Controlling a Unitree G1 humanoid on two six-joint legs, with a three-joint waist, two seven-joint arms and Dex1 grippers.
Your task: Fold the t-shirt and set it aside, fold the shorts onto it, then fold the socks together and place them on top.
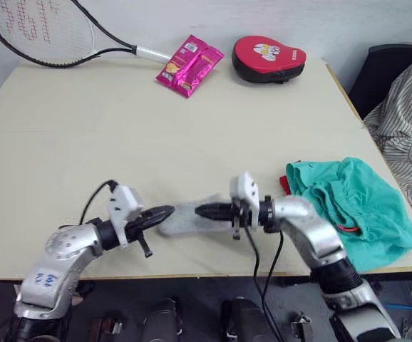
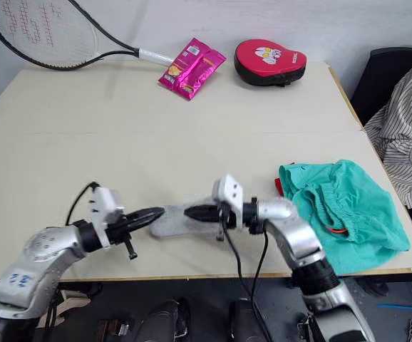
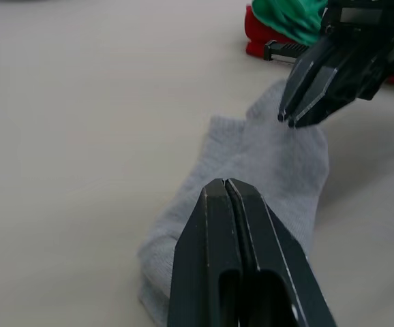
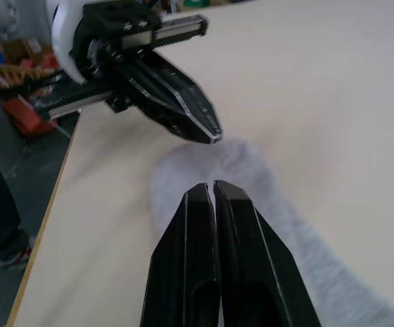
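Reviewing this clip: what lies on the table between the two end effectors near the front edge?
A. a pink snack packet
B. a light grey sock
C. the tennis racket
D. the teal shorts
B. The grey sock lies flat between the left end effector and the right end effector, both with fingers closed, while the shorts sit piled off to the right.

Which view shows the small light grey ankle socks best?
The left wrist view: the small light grey ankle socks lie there in nearly full outline. The right wrist view gives one rounded end; in the eye views both claws overlap them.
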